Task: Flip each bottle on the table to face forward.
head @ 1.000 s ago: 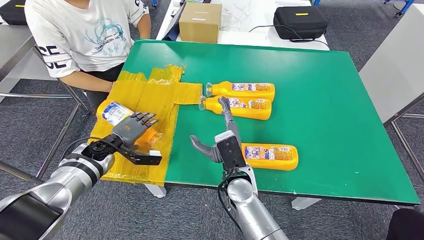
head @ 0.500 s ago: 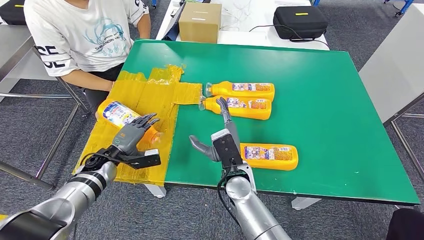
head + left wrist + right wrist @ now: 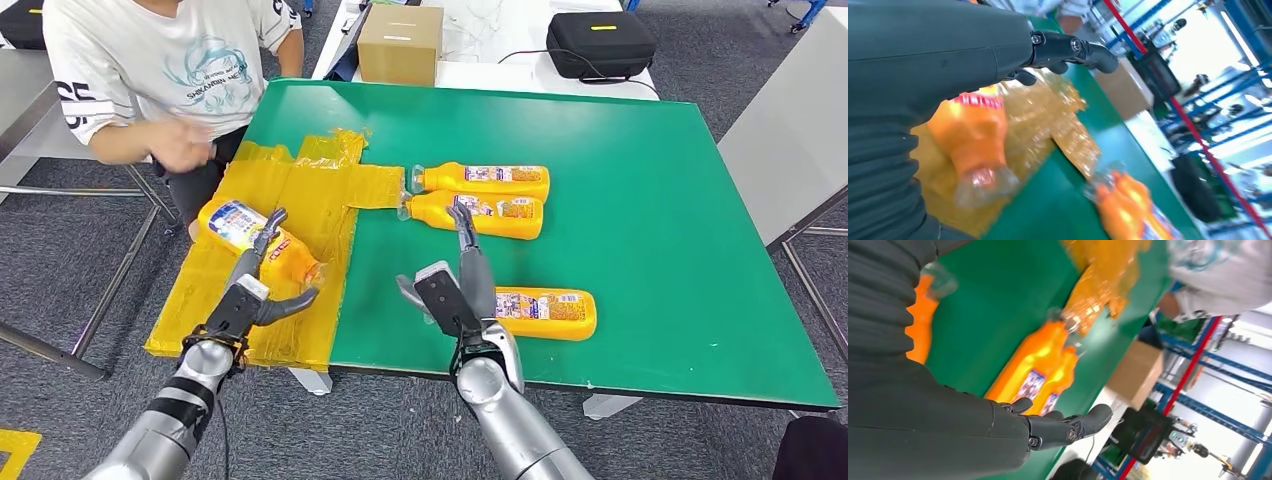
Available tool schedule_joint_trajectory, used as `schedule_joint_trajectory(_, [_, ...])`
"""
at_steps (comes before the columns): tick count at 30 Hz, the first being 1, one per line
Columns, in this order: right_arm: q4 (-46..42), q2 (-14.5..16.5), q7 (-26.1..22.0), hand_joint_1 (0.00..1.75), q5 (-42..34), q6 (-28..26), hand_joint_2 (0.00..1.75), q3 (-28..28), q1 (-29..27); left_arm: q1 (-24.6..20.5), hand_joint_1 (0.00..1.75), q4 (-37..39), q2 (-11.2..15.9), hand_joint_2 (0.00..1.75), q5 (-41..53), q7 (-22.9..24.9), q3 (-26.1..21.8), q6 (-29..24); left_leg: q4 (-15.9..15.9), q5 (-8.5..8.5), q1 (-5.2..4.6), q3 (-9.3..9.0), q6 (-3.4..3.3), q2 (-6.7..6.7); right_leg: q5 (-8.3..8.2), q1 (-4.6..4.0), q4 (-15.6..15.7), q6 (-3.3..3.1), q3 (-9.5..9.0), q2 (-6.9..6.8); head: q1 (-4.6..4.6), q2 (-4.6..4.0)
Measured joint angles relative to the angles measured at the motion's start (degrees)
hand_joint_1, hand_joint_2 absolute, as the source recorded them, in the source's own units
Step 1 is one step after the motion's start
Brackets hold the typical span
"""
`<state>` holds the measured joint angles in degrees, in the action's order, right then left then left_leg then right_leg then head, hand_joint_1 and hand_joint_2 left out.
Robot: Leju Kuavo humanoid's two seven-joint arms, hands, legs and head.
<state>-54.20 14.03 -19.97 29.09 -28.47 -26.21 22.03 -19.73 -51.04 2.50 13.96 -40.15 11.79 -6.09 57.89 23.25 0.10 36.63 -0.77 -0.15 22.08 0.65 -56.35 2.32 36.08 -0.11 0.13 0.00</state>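
Note:
Four orange bottles lie on their sides. One bottle (image 3: 245,235) (image 3: 973,135) rests on the yellow tape patch (image 3: 300,190) at the table's left, cap toward the near right. My left hand (image 3: 255,290) (image 3: 1068,50) is just in front of it, turned edge-on, fingers stretched over the bottle and thumb apart, gripping nothing. Two bottles (image 3: 485,181) (image 3: 480,212) (image 3: 1038,370) lie side by side mid-table, caps pointing left. The fourth bottle (image 3: 545,312) (image 3: 920,320) lies near the front edge. My right hand (image 3: 460,285) (image 3: 1058,427) stands open just left of it, fingers pointing away.
A person in a white shirt (image 3: 150,70) sits at the far left corner, one hand (image 3: 185,150) raised and blurred. A cardboard box (image 3: 400,45) and a black case (image 3: 600,45) sit on the table behind. The green table (image 3: 650,220) has free room on its right half.
My left hand has turned from palm-down over the bottle to edge-on and drawn back toward the front edge. The person's arm lifted away from the table. My right hand shifted slightly right.

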Motion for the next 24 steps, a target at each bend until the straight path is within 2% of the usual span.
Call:
schedule_joint_trajectory(2, [0.0,-1.1,3.5,0.0,4.5,-0.6,1.75,0.0,-0.3,2.0,0.0,-2.7,-1.6,1.75,-2.3,0.0,-1.9,4.6,0.0,0.01,-0.01,0.0,0.0,-0.01,0.0,0.0,0.0,0.0,0.0,-0.01,-0.01,0.0])
schedule_joint_trajectory(5, [0.0,-3.4,9.6,0.0,12.4,-1.0,1.75,0.0,-1.4,4.8,0.0,-5.9,-4.4,1.75,-5.2,0.3,-4.8,9.8,0.0,0.02,-0.01,0.01,-0.02,-0.03,0.01,0.01,0.0,0.01,-0.01,-0.02,-0.01,0.0])
schedule_joint_trajectory(10, [0.0,-7.8,17.7,0.0,22.7,1.3,1.75,0.7,-3.1,6.6,0.0,-8.3,-8.0,1.75,-6.3,1.3,-7.8,12.5,0.0,0.04,-0.02,0.05,-0.06,-0.05,0.0,0.01,0.1,0.02,-0.01,-0.02,-0.01,0.0])
schedule_joint_trajectory(16, [0.6,-11.0,21.3,0.0,29.0,4.8,1.75,1.7,-3.2,6.6,0.0,-8.5,-10.1,1.75,-6.7,1.3,-9.2,14.3,0.0,0.04,-0.01,0.02,-0.05,-0.04,-0.01,-0.01,0.0,0.02,-0.01,-0.01,-0.03,0.0])
schedule_joint_trajectory(24, [1.7,-13.4,24.0,0.0,34.6,6.3,1.75,2.0,-2.9,6.5,0.0,-8.5,-11.2,1.75,-6.7,1.1,-10.2,14.9,0.0,0.04,-0.01,0.03,-0.06,-0.03,-0.01,0.0,0.0,0.03,-0.01,-0.01,-0.02,0.0])
